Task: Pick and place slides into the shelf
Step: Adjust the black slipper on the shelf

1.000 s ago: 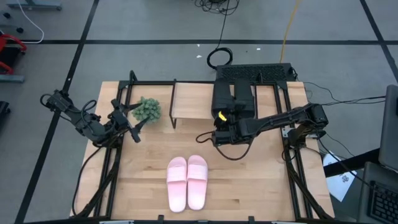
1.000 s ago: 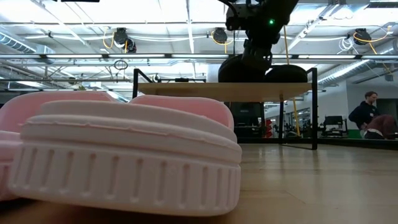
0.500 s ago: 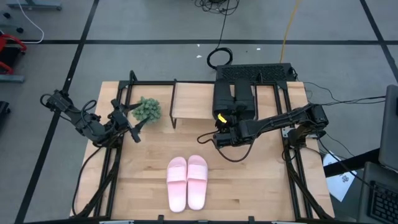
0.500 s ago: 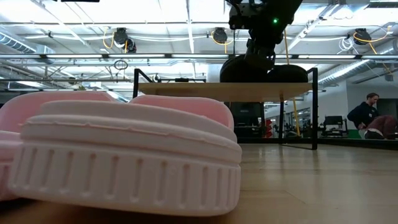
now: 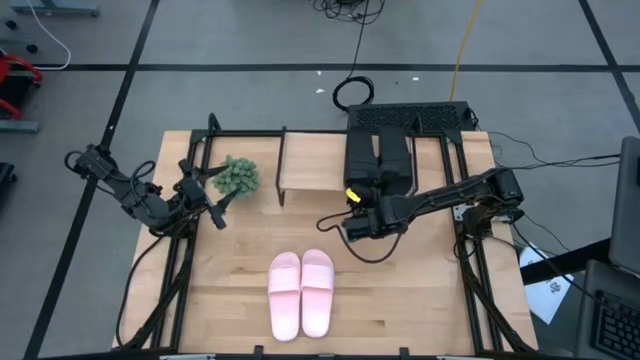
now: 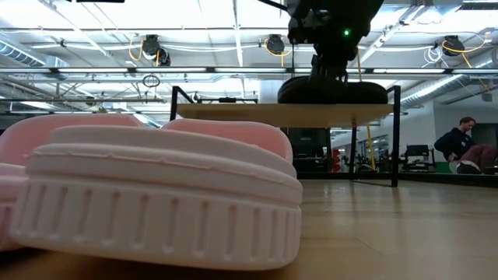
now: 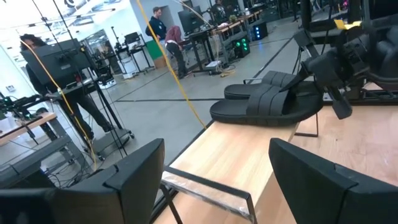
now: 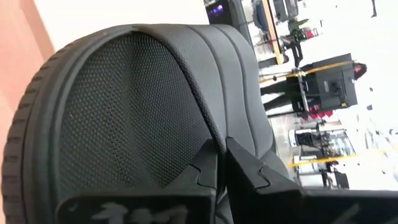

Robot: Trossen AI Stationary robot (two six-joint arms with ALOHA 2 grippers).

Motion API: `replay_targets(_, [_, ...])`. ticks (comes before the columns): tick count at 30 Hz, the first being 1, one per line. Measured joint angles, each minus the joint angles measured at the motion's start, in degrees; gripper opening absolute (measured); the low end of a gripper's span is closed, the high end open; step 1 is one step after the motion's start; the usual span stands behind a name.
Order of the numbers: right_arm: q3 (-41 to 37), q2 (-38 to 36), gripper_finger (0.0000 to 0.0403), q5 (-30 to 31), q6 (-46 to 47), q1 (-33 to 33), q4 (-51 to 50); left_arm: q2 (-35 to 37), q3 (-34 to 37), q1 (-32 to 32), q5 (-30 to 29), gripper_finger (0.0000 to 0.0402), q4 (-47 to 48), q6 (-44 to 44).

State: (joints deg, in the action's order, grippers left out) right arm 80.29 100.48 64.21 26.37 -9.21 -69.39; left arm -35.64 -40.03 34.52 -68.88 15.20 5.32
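Two black open-toe slide sandals with wide ribbed straps (image 5: 377,158) lie side by side on the low light-wood shelf with thin black metal legs (image 5: 310,160), filling its right half. The left half of the board is bare. The right gripper (image 5: 352,224) sits at the heel end of the black pair, at about 6 o'clock from it, just off the shelf's front edge. Its fingers are closed on the thin edge of a black slide's strap. In the right wrist view the mesh footbed of a black slide fills the picture just beyond the fingertips.

The light pink pair of slide sandals (image 5: 301,292) rests together on the wooden tabletop (image 5: 420,300), at about 7 o'clock from the right gripper and well apart from the shelf.

The left gripper (image 5: 206,199) waits at 9 o'clock on the table, beside a small green artificial plant (image 5: 237,176), its fingers spread wide and empty.

By my reading, the black pair is placed and the step in hand is its last seating. The next move calls for the right arm to clear the shelf. Then a gripper must open over a pink slide, take it by the strap and carry it to the shelf's free left half.
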Motion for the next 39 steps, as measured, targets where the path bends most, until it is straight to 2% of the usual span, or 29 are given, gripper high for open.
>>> replay_targets(15, [0.04,0.18,0.0004,-4.37,2.93,-0.24,-0.07,0.02,0.0,0.0,0.0,0.0294,0.0,-0.26])
replay_targets(28, [-0.02,0.18,0.0096,-7.31,2.89,-0.27,1.15,0.02,0.0,0.0,0.0,0.0294,0.0,-0.26])
replay_targets(39, [-0.2,-3.9,0.0129,-10.65,1.6,-1.84,2.54,0.01,0.0,0.0,0.0,0.0294,-0.02,-0.04])
